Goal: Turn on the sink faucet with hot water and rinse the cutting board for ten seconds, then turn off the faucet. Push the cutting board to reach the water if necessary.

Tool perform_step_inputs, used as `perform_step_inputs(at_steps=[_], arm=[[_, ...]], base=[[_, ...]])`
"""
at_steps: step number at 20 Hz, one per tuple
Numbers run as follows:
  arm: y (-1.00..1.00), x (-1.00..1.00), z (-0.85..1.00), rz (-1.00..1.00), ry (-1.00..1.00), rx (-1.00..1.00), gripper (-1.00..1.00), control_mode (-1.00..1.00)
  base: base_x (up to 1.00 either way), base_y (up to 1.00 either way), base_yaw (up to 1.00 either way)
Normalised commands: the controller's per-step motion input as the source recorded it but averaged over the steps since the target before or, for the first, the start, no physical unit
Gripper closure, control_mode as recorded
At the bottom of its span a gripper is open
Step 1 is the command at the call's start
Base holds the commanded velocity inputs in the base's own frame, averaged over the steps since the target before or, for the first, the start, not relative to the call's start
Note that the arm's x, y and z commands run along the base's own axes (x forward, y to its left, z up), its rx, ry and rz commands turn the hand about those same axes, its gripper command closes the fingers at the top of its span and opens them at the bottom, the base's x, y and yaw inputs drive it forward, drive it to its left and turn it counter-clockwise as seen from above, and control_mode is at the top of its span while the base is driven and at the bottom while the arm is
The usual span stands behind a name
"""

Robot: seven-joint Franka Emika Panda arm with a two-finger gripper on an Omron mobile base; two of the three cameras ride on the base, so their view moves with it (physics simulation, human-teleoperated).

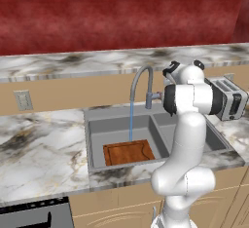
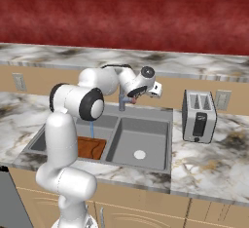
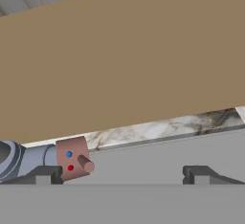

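The grey gooseneck sink faucet (image 1: pixel 142 80) stands behind the sink (image 1: pixel 95 124). A thin blue stream of water (image 1: pixel 130 121) falls from its spout into the left basin and ends at the far edge of the reddish-brown cutting board (image 1: pixel 128 152), which lies flat on the basin floor near the front wall. My gripper (image 2: pixel 130 99) hovers at the faucet's base, by the side lever. In the hand view the gripper (image 3: pixel 122 176) is open, and the reddish lever handle (image 3: pixel 74 158) with a blue and a red dot sits just inside the left fingertip (image 3: pixel 47 175).
A silver toaster (image 2: pixel 198 115) stands on the marble counter right of the sink. The smaller right basin has a round pale drain (image 2: pixel 139 154). A wall outlet (image 1: pixel 23 100) is on the backsplash at left. A dark stove edge (image 1: pixel 34 215) shows lower left.
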Motion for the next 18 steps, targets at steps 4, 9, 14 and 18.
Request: perform_step_inputs(at_steps=[4, 9, 14, 18], arm=[[0.00, 0.00, 0.00, 0.00, 0.00, 0.00, -1.00, -1.00], [0.00, 0.00, 0.00, 0.00, 0.00, 0.00, -1.00, -1.00], [0.00, 0.00, 0.00, 0.00, 0.00, 0.00, -1.00, -1.00], [0.00, 0.00, 0.00, 0.00, 0.00, 0.00, -1.00, -1.00]], base=[[0.00, 0.00, 0.00], [0.00, 0.00, 0.00], [0.00, 0.00, 0.00], [0.00, 0.00, 0.00]])
